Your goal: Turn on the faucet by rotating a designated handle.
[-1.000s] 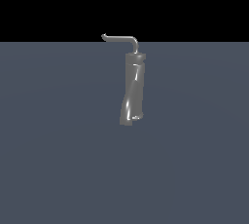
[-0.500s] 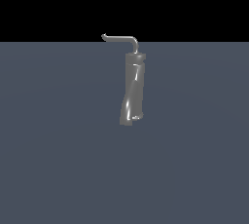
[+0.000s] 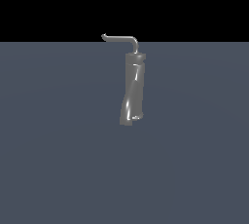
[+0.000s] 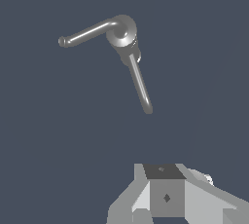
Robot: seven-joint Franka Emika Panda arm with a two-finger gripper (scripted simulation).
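Nothing appears to have changed in the exterior view: the faucet [image 3: 132, 91] and its handle [image 3: 121, 39] show no visible shift.

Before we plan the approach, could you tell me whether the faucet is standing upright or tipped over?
Upright. In the exterior view the faucet stands on end on the floor, with the handle bent sideways at its top.

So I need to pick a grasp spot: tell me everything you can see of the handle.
The handle is a thin, glossy grey metal rod, far slimmer than the faucet column it rises from. It climbs out of the column's top, bends through a curved elbow and runs level toward the exterior view's left, ending in a small hooked tip. Nothing touches it. In the wrist view the claw sits well apart from it.
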